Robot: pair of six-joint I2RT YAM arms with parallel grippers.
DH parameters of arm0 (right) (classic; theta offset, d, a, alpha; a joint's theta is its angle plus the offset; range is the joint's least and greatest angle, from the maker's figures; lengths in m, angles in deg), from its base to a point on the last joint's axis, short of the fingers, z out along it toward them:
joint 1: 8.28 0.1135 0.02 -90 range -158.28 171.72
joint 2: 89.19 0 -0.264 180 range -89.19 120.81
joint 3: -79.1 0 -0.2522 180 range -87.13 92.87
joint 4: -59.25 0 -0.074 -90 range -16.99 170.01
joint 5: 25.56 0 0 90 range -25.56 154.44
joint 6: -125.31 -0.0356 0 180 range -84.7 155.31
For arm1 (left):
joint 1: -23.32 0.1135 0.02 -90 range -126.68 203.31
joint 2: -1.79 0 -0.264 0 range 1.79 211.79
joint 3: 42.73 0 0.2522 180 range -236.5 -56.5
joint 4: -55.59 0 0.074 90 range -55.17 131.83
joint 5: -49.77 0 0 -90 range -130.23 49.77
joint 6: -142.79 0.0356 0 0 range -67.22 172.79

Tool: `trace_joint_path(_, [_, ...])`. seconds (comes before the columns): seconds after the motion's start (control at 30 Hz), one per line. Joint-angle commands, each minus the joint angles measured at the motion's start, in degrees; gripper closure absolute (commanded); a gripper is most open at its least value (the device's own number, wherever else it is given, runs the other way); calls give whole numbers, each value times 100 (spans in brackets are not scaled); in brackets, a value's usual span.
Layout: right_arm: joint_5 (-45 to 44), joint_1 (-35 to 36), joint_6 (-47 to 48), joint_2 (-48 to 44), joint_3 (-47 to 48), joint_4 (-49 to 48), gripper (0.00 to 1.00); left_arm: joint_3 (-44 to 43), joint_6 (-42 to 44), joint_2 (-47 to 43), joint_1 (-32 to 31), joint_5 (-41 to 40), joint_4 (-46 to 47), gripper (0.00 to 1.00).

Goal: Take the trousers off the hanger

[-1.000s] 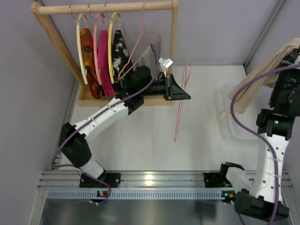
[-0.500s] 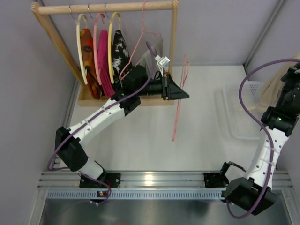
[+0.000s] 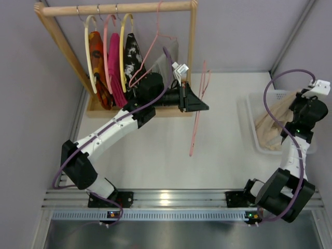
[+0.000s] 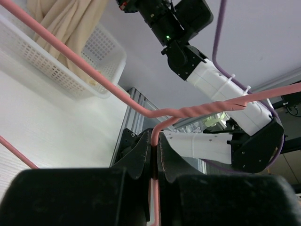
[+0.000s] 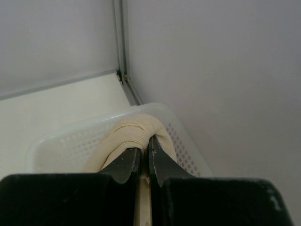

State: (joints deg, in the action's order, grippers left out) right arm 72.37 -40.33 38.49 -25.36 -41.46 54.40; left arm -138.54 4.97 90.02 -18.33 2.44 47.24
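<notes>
Right gripper point(image 5: 143, 151) pinched shut on the trousers point(image 3: 270, 124), which hang into the basket point(image 3: 252, 132) at the table's point(image 3: 155, 155) right edge. Left gripper point(image 4: 155, 147) is clamped on the bare hanger point(image 4: 188, 113). Lower till the cloth settles, likely not fully in, then release.

Trousers point(image 3: 268, 127) partly behind right arm point(image 3: 292, 155); hanger point(image 4: 202, 111) ends in frame

The far left is blocked by the rack point(image 3: 119, 8). Bare table point(image 3: 228, 129) is left between hanger point(image 3: 197, 116) and basket point(image 3: 250, 122).
</notes>
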Motion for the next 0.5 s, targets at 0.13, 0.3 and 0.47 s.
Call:
trace_joint_path(0.13, [253,15,-115,999,416,-91,87,-137,325,-288,-1,22,-22,100])
trace_joint_path(0.3, [472,15,-151,1149,733,638,38,-154,457,-288,8,-49,-137,100])
trace_joint_path(0.47, [947,-20,42,596,882,1585,18,-172,413,-324,8,-75,-145,100])
